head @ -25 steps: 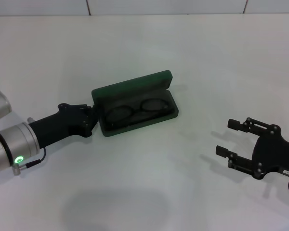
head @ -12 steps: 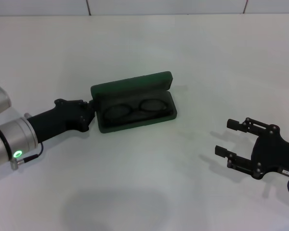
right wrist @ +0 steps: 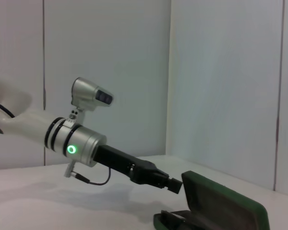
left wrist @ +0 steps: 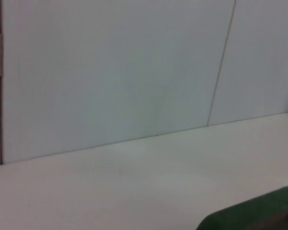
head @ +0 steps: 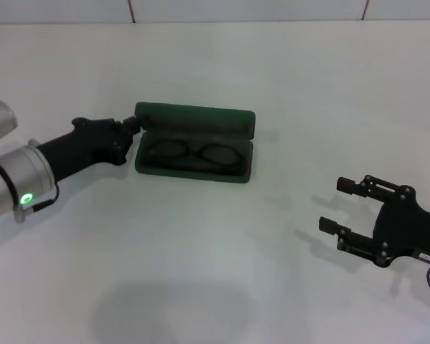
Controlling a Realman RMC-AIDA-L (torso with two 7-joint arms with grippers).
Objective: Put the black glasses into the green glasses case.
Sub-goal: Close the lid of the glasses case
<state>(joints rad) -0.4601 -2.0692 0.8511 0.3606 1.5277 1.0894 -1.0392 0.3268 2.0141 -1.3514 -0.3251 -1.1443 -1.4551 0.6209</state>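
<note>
Glasses case, one: the green glasses case [head: 195,147] lies open on the counter [head: 215,64] a little left of centre, lid [head: 195,118] standing up along its far edge. The right wrist view shows it from one end, low at the frame's edge.

Glasses, one pair: the black glasses [head: 195,152] lie inside the case's lower tray, lenses side by side, wholly within the rim.

Grippers, two. The left gripper [head: 131,127] sits at the case's left end, its tip against the lid's corner; whether its fingers are parted or closed cannot be made out, possibly because the body hides them. The right gripper [head: 344,206] rests near the right edge, well apart from the case, fingers spread and holding nothing.

Surface: plain white counter. Behind it, a pale panelled wall [left wrist: 110,72] with thin vertical seams.
</note>
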